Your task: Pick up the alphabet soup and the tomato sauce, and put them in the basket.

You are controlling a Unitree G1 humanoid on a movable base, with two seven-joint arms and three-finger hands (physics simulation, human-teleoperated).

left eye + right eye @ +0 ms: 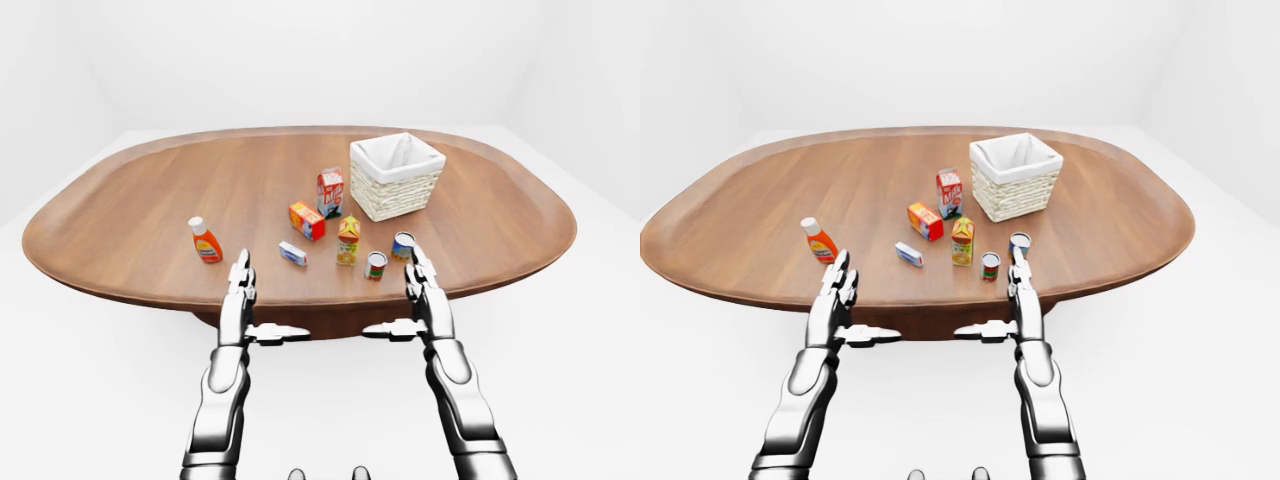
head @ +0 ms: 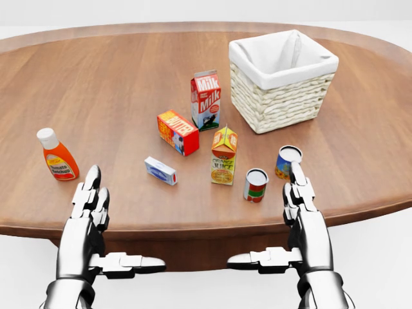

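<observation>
Head view: an oval wooden table carried a white-lined wicker basket at upper right, with a milk carton to its left, an orange box below that, an orange juice carton at centre, a small blue-white box and an orange bottle at far left. The tomato sauce, a red-labelled can, stood just right of the juice; the alphabet soup, a blue-labelled can, stood beside it, below the basket. The right hand was spread, its fingers overlapping the soup can's lower right edge, contact uncertain; the left hand was likewise spread over the table's near edge, holding nothing. Left-eye view: both forearms rose from the bottom toward the near rim. Right-eye view: the same layout, both cans clear of the basket
</observation>
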